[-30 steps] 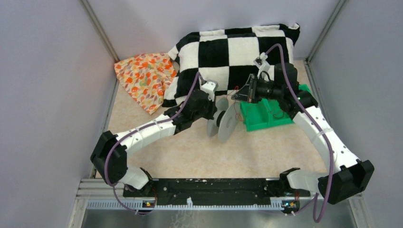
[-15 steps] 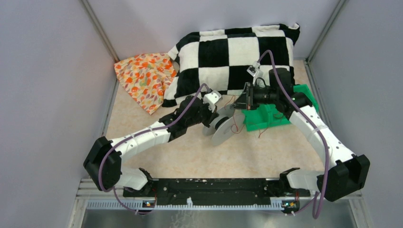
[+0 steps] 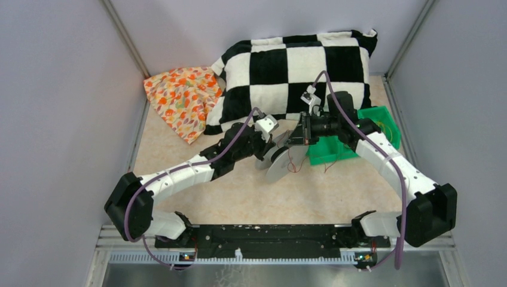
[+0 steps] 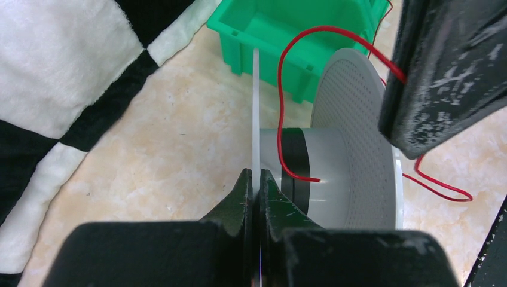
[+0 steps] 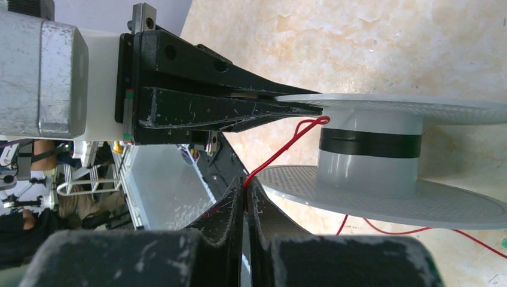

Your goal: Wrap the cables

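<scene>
A grey spool (image 3: 278, 161) with a black tape band (image 5: 370, 143) on its core is held off the table. My left gripper (image 4: 256, 176) is shut on the edge of its thin flange (image 4: 256, 107). A thin red cable (image 4: 281, 107) arcs over the other flange, and its end lies on the core beside the band. My right gripper (image 5: 246, 182) is shut on this cable (image 5: 281, 149) just beside the spool (image 5: 370, 167). In the top view the right gripper (image 3: 294, 139) sits close against the spool's far side, opposite the left gripper (image 3: 267, 146).
A green bin (image 3: 326, 152) stands right behind the spool, under the right arm. More red cable (image 4: 442, 188) trails on the table by it. A black-and-white checkered cushion (image 3: 293, 66) and an orange patterned cloth (image 3: 182, 95) fill the back.
The right gripper has moved left and nearer, up to the spool, with the cable in it. The left arm turned the spool a little earlier, then stayed put.
</scene>
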Robot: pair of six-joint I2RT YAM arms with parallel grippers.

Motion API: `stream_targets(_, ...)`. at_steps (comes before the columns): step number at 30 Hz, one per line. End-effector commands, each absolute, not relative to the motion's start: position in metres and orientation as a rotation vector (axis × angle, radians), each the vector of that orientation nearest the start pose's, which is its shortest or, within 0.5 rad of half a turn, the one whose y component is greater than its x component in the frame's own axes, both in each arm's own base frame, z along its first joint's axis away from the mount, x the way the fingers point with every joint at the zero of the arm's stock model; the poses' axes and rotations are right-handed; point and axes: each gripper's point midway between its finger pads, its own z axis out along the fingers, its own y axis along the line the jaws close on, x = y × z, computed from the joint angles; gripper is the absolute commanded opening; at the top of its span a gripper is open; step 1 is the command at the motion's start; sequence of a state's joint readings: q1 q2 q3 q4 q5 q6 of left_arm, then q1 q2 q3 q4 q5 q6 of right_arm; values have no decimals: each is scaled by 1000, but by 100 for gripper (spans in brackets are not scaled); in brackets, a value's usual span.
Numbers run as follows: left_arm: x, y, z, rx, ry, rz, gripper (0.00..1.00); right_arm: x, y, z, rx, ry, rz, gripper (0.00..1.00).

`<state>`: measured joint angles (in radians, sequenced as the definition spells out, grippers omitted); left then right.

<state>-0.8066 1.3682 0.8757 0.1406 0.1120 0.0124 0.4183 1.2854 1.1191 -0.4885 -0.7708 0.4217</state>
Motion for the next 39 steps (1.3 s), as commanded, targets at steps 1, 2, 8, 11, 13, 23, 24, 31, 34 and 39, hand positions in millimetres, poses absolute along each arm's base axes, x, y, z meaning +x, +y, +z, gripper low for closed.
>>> stream_targets(1,285,-322,190,840,1745,-636,0,251,260,242,-458,2248,1283,0)
stream_targets(2,283,-321,189,852,1749,-640,0,252,260,240,-454,2253,1281,0)
stream_targets(8,281,-320,181,886,1779,-624,0,256,262,232,-448,2273,1284,0)
stream_targets(11,281,-319,180,871,1786,-628,0,257,265,232,-450,2269,1290,0)
stream_targets(13,285,-317,176,839,1816,-606,0,258,267,232,-453,2264,1300,0)
stream_targets(23,287,-319,163,793,1951,-636,16,257,277,226,-461,2274,1308,0)
stream_targets(24,286,-318,158,803,1990,-647,18,257,277,225,-459,2275,1305,0)
stream_targets(31,282,-320,146,829,2063,-680,28,261,278,223,-453,2278,1299,0)
stream_targets(34,284,-318,151,803,2044,-690,34,261,278,220,-454,2285,1302,0)
stream_targets(39,285,-313,161,760,2022,-704,39,257,278,217,-463,2290,1315,0)
